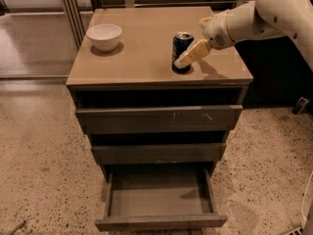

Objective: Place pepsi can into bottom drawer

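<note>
The pepsi can (180, 47), dark blue with a silver top, stands upright on the cabinet top (137, 58), right of centre. My gripper (190, 49) reaches in from the right on a white arm (254, 13) and is at the can's right side. It looks open, with one pale finger (191, 54) lying across the front of the can's lower right. The other finger is mostly hidden behind. The bottom drawer (161, 222) is pulled out toward me and its tray shows nothing inside.
A white bowl (103, 35) sits at the back left of the cabinet top. The two upper drawers (159, 116) are slightly ajar. Speckled floor (39, 170) surrounds the cabinet. A metal frame (71, 9) stands behind on the left.
</note>
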{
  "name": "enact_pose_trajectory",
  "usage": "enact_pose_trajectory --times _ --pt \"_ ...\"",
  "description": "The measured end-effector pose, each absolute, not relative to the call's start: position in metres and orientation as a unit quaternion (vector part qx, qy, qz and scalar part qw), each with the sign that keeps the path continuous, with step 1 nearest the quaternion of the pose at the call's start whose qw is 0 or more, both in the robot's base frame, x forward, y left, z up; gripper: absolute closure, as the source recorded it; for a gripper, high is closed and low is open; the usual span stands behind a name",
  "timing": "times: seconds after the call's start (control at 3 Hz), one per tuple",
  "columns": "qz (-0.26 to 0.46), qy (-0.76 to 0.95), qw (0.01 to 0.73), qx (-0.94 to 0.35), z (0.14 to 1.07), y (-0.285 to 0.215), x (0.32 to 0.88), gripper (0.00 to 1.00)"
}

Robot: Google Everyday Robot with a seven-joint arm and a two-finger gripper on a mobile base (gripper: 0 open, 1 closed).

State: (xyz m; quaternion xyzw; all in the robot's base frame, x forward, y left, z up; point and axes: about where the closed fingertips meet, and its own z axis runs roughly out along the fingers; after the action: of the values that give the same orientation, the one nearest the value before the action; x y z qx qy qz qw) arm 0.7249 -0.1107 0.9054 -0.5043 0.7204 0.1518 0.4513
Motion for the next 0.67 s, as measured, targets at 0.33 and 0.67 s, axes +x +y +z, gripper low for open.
enact_pose_trajectory --times 0.33,0.67 --pt "0.156 0.720 0.451 -0.503 0.8989 -0.1065 0.7320 0.00" --pt "0.154 0.728 0.446 -0.497 0.8897 -0.1098 0.7395 0.00"
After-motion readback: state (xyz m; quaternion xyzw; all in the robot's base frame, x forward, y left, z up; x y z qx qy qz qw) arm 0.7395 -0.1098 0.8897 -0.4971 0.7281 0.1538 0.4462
